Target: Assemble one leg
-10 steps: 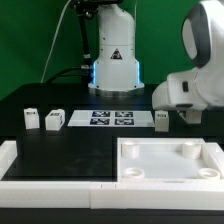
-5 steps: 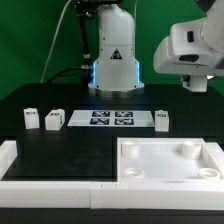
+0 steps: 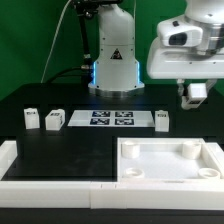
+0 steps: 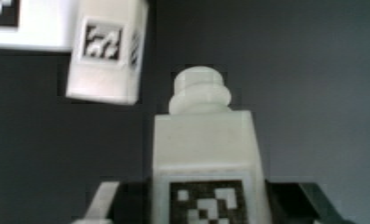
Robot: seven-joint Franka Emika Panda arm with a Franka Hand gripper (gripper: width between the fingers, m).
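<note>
My gripper (image 3: 196,99) hangs in the air at the exterior view's right, above the table, shut on one leg (image 3: 196,93). In the wrist view the held leg (image 4: 208,135) is a white block with a rounded peg end and a tag, clamped between my fingers (image 4: 107,200). Three more legs stand on the black table: two at the exterior view's left (image 3: 32,118) (image 3: 55,120) and one (image 3: 162,119) right of the marker board (image 3: 112,119). That last leg also shows in the wrist view (image 4: 107,50).
The large white square tray-like part (image 3: 170,172) with round corner holes lies at the front right. A white L-shaped frame (image 3: 18,168) runs along the front left. The robot base (image 3: 113,60) stands behind the marker board.
The arm has risen from low at the exterior view's right. The held leg now hangs in plain sight below the hand.
</note>
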